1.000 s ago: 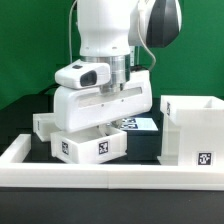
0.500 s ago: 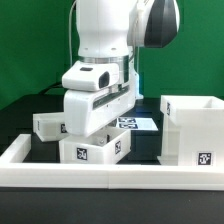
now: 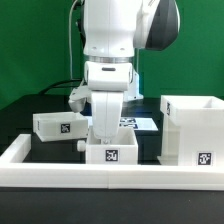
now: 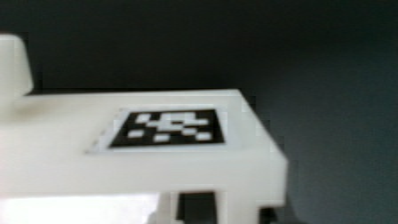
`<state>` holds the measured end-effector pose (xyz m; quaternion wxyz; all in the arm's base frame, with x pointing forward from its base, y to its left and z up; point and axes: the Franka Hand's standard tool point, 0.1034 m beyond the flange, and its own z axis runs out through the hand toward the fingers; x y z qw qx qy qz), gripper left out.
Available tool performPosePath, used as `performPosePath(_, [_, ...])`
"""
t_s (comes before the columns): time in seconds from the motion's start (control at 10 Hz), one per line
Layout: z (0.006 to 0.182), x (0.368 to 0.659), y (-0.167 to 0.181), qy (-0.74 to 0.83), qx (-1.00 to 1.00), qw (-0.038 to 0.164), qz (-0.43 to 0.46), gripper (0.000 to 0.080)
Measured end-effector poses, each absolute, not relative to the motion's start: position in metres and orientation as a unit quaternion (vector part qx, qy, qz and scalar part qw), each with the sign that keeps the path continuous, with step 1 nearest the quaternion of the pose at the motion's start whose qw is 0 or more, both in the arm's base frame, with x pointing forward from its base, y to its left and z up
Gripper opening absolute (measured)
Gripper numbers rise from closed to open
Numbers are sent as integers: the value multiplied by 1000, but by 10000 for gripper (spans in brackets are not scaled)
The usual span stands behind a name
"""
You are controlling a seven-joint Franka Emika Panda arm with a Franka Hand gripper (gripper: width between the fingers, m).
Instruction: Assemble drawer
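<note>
The pincer (image 3: 105, 139) is clamped on a small tray (image 3: 111, 155) (tag facing front), directly beneath it.

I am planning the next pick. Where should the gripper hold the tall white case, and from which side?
Probably from above, on one thin wall. The case stands upright, open side up, so a wall's top edge can be pinched across its thickness. The whole body looks too wide to span.
</note>
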<state>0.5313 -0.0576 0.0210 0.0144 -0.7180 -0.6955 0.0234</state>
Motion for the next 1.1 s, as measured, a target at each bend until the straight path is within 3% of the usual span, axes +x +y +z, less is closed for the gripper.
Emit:
performPosePath(0.6, [14,539,-28,-707,-707,8,15,41])
performPosePath(1.1, [12,539,-26,-701,-713,8,13,41])
